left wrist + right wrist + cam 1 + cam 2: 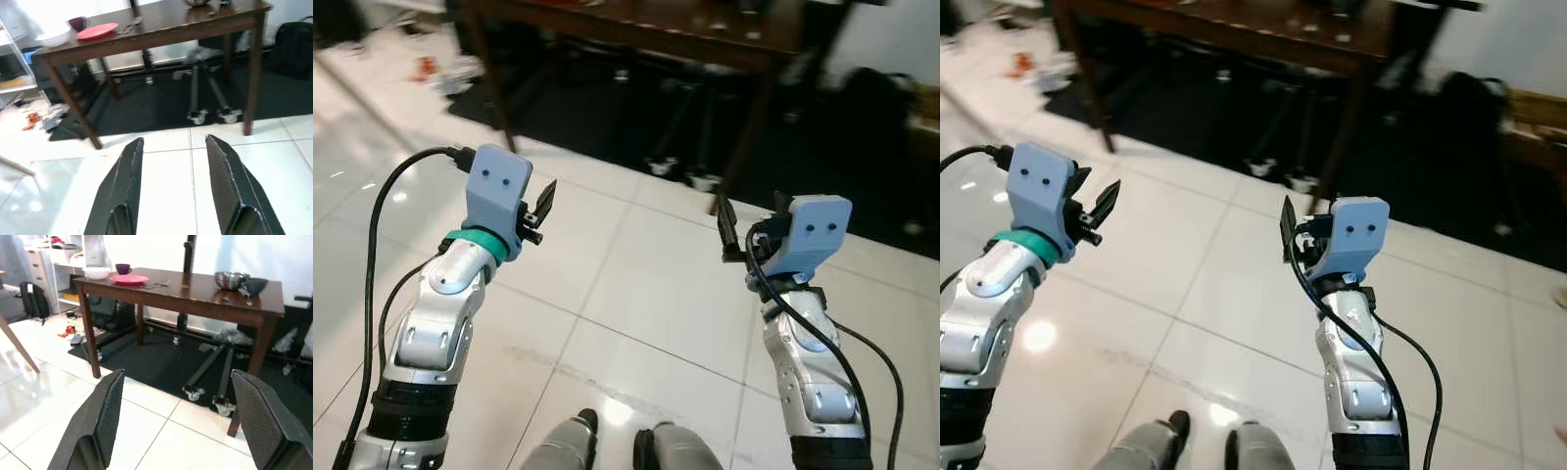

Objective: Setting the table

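Observation:
A dark wooden table (195, 291) stands ahead, across the white tile floor. On its far end sit a pink plate (129, 278), a purple cup (122, 268) and a white bowl (97, 272), with cutlery (159, 284) beside the plate. A metal bowl (231, 280) and a dark bowl (254, 285) sit at the other end. My left gripper (543, 206) and right gripper (724, 220) are both raised over the floor, well short of the table. Each is open and holds nothing.
A black rug (161, 364) lies under the table, with a wheeled stand (210, 377) on it. A black backpack (29, 296), shelves and floor clutter (73, 335) are off to one side. A black bag (296, 44) rests by the table's other end.

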`<state>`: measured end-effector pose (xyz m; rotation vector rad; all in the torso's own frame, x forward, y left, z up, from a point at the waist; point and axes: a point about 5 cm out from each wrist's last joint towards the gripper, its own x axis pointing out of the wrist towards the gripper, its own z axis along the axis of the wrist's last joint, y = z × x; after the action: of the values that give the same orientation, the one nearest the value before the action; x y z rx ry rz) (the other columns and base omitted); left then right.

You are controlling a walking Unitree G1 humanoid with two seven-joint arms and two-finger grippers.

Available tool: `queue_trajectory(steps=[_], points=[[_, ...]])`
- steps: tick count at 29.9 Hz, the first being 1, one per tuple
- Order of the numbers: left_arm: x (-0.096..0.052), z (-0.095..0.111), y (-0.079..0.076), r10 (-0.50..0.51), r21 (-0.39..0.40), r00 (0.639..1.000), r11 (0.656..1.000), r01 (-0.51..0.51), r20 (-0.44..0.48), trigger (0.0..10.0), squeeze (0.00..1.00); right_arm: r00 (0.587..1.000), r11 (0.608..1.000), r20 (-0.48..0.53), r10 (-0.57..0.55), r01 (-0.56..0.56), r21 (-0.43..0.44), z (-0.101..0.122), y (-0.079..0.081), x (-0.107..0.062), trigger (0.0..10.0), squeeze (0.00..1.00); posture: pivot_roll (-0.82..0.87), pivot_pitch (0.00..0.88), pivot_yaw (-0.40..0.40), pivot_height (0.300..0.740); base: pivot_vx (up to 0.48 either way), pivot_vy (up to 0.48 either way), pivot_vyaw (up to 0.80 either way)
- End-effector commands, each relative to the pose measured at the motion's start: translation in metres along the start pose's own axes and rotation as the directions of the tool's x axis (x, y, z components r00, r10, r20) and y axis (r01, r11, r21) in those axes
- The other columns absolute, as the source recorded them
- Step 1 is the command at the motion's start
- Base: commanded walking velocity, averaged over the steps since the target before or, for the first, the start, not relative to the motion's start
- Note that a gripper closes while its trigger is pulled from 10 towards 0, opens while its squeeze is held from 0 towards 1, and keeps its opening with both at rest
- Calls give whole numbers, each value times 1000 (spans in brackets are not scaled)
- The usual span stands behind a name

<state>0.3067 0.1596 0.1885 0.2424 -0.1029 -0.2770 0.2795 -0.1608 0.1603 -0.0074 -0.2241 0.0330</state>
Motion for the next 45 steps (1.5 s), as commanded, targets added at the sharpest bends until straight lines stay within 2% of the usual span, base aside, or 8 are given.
queue_trajectory(steps=[1,45], points=[[0,-6,1,9,10,999,1000,-9,-34,10000,0,1000,1000,-9,0,0,9,-1,0,-1,10000,0,43,29,5,740,0,0,788],[4,-7,11,112,39,993,993,-110,-46,10000,0,994,994,-3,108,-108,34,1,13,-4,10000,0,47,43,-1,740,0,0,788]])
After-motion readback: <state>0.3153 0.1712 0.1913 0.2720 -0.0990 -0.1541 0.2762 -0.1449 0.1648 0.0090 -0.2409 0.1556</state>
